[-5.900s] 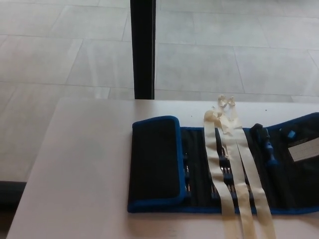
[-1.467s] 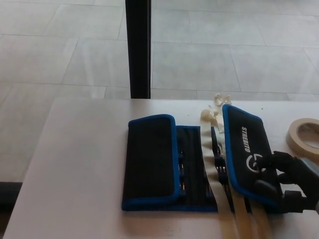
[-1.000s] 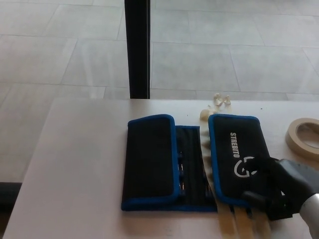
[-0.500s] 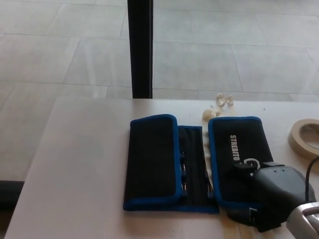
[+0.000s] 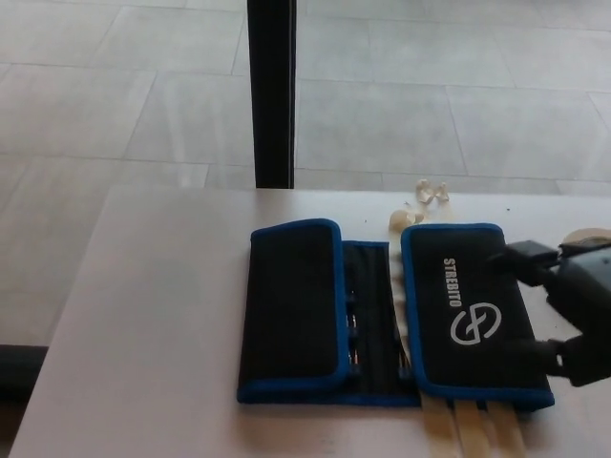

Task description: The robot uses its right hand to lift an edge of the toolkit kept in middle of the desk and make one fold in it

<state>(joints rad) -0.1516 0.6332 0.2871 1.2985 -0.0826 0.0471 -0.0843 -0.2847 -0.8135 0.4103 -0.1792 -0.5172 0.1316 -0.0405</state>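
Note:
The toolkit (image 5: 382, 310) is a black fabric roll with blue edging, lying in the middle of the white desk (image 5: 153, 324). Its left flap (image 5: 291, 305) lies folded inward. Its right flap (image 5: 473, 310), printed with white lettering and a logo, also lies folded flat over the middle. A narrow strip of tool pockets (image 5: 368, 315) shows between the flaps. Cream straps (image 5: 468, 429) stick out from under the right flap at the front, and their knotted ends (image 5: 420, 196) show at the back. My right hand (image 5: 568, 310) hovers at the flap's right edge, fingers apart, holding nothing.
A roll of masking tape (image 5: 587, 234) sits at the desk's right, mostly hidden behind my right hand. A black post (image 5: 272, 91) rises behind the desk's far edge. Tiled floor lies beyond.
The right flap has been folded over the toolkit's middle and pressed flat. My right hand has since lifted off it and drawn back to the right, opening.

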